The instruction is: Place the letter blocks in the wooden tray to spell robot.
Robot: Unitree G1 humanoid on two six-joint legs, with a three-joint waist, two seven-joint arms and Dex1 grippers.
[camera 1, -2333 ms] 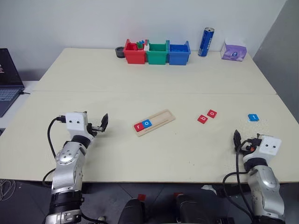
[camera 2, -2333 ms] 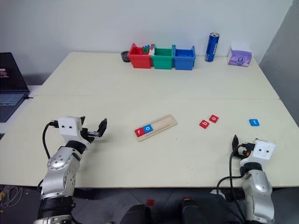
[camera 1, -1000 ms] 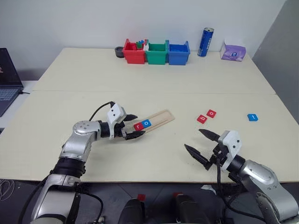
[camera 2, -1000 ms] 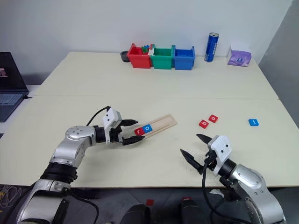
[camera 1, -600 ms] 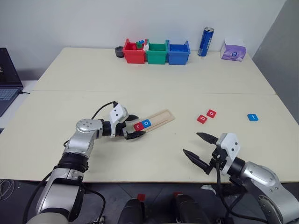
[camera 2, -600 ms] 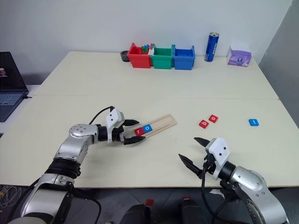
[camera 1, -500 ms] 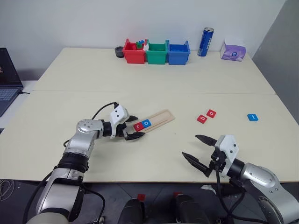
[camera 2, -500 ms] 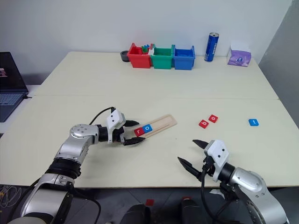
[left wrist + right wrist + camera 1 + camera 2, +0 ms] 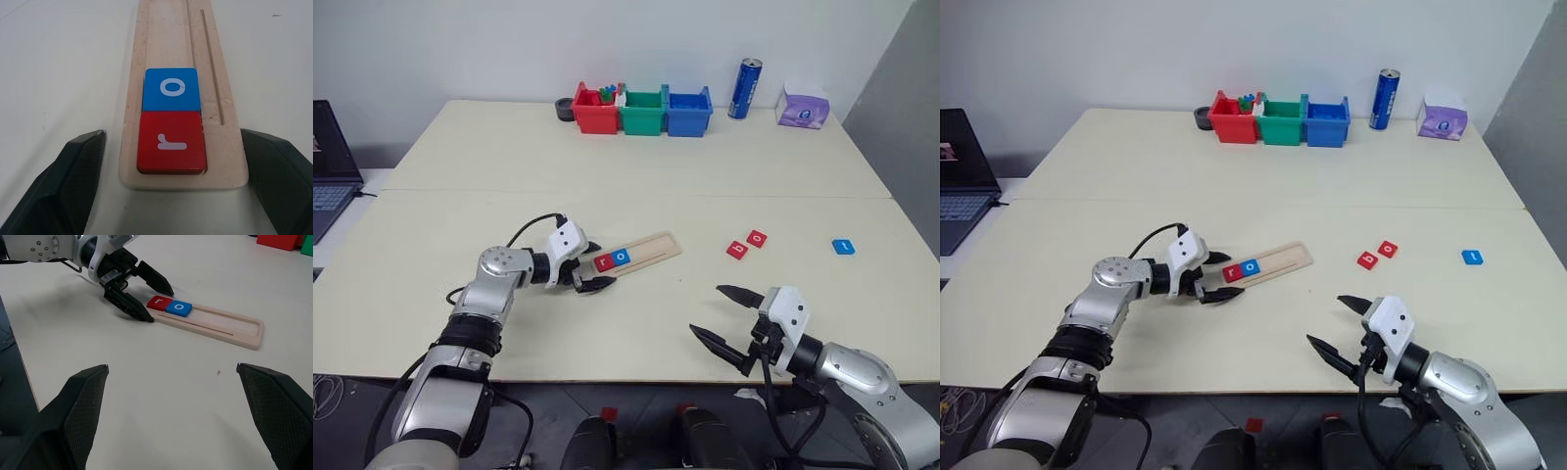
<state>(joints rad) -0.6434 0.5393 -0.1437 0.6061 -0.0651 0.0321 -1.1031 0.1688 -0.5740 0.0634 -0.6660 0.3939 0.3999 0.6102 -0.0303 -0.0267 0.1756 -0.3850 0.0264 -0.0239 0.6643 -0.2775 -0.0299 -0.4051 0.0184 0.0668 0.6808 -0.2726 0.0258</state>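
The wooden tray (image 9: 644,251) lies slantwise at the table's middle. In its left end sit a red letter block "r" (image 9: 171,142) and a blue "o" (image 9: 172,88) side by side. My left gripper (image 9: 607,264) is open. Its fingers (image 9: 73,181) straddle that end of the tray, with a gap on the far side only. Two red letter blocks (image 9: 736,250) (image 9: 757,238) and a blue one (image 9: 843,247) lie loose on the right. My right gripper (image 9: 705,309) hovers open and empty over the front of the table, short of the loose blocks.
Red (image 9: 595,111), green (image 9: 642,111) and blue bins (image 9: 688,111) line the far edge, with a blue can (image 9: 745,88) and a purple box (image 9: 803,106) to their right. A laptop (image 9: 328,166) sits off the left side.
Both arms have swung in from the front corners of the table: the left gripper to the tray's left end, the right out over the front. Over the last second they have barely shifted.
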